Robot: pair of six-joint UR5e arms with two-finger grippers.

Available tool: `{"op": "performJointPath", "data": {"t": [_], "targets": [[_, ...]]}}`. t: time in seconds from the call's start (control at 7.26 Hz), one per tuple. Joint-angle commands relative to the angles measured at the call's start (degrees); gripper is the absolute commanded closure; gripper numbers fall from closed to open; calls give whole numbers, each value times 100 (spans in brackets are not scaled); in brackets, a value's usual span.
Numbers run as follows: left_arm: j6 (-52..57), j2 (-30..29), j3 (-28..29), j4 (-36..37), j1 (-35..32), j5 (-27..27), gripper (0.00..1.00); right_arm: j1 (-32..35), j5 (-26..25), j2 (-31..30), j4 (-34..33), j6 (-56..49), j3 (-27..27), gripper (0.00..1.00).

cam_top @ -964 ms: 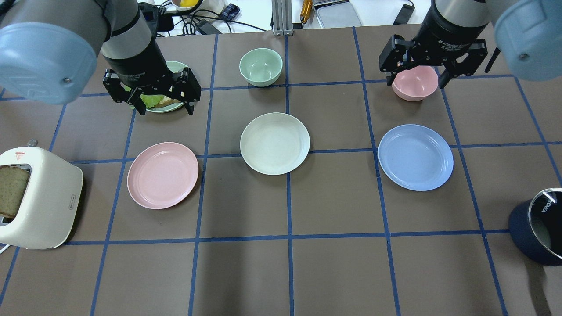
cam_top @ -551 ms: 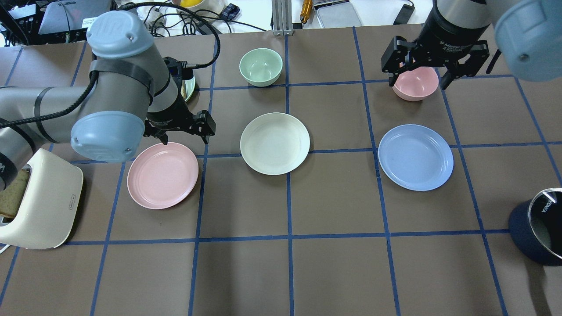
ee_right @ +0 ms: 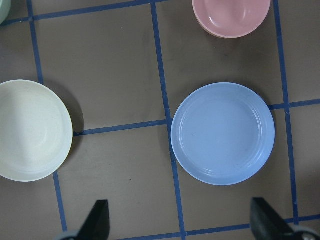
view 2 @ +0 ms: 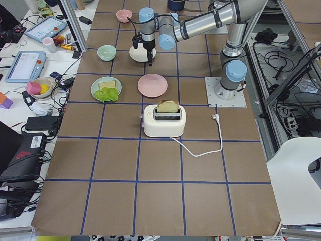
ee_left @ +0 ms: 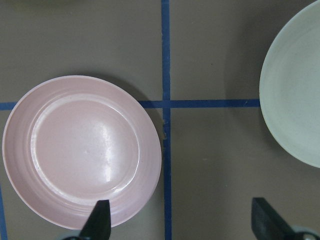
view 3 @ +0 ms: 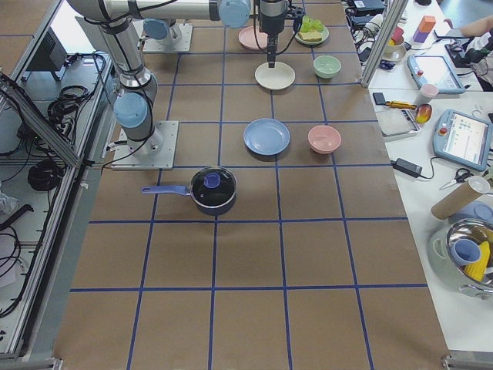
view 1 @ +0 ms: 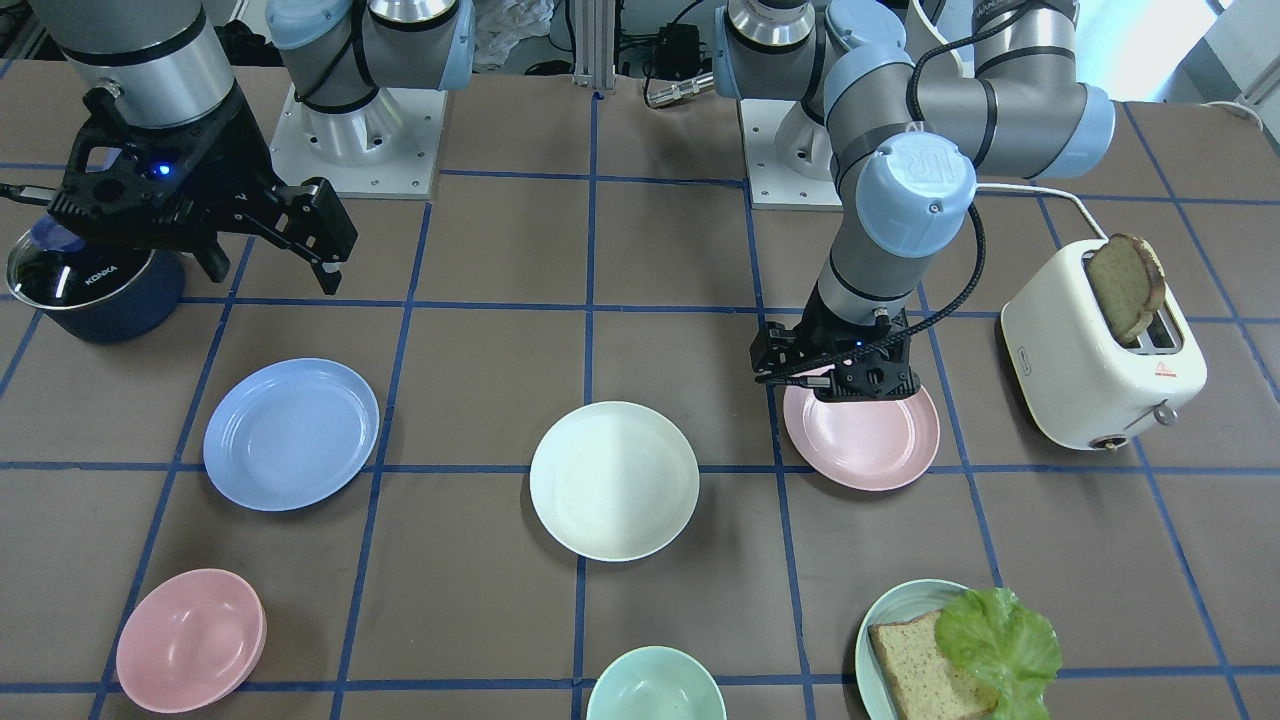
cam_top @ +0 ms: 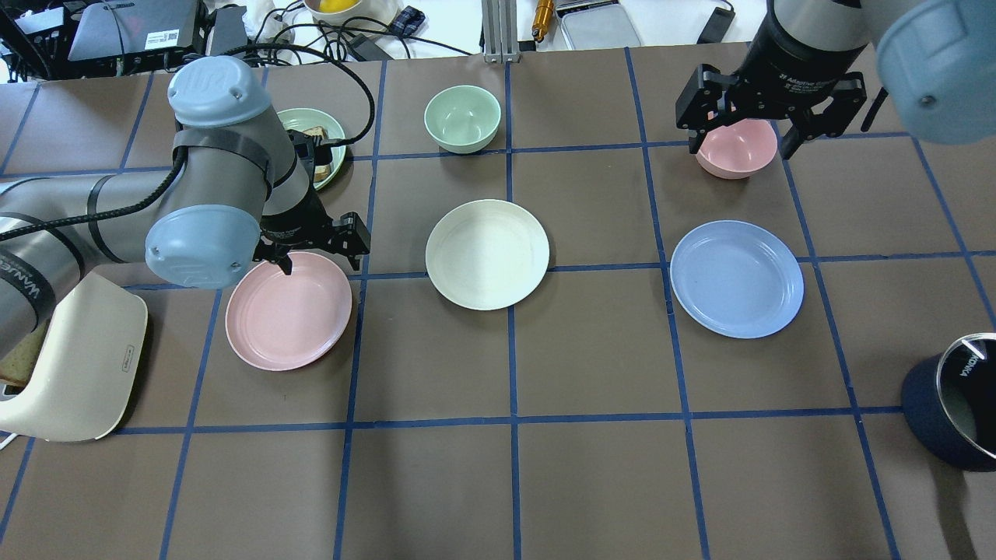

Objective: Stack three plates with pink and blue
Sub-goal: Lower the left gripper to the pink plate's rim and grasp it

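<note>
Lower than a second ago, the left arm [cam_top: 218,171] is carrying the left gripper [cam_top: 320,257] down toward the far edge of the pink plate [cam_top: 288,311]. The right gripper [cam_top: 739,145] is hanging unchanged high above the table, by the blue plate. Both are spread wide and holding nothing.

That arm is reaching out on the centre side of the toaster [cam_top: 78,365], so a swing toward the centre would be moving away from it.

All three plates are lying apart in a row: pink, then the cream plate [cam_top: 487,254] in the middle, then the blue plate [cam_top: 737,278].

In the left wrist view one fingertip [ee_left: 100,222] is sitting over the pink rim and the other over bare table [ee_left: 215,165] — descending like this, it could be pressing the rim and tipping or skating the plate, or taking only a thin, slippery bite.
</note>
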Motion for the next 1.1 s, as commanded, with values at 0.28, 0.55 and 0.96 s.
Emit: {"op": "performJointPath", "data": {"t": [0.28,0.55,0.96], "targets": [[-86,-390,-307,649,45,0,2,-1,-8,0,8,4,6,0],[-86,-566,-316,754,45,9,5,-1,-8,0,0,4,23,0],[-269,-646,-395,764,-25,9,22,-9,1,0,-53,4,111,0]]}}
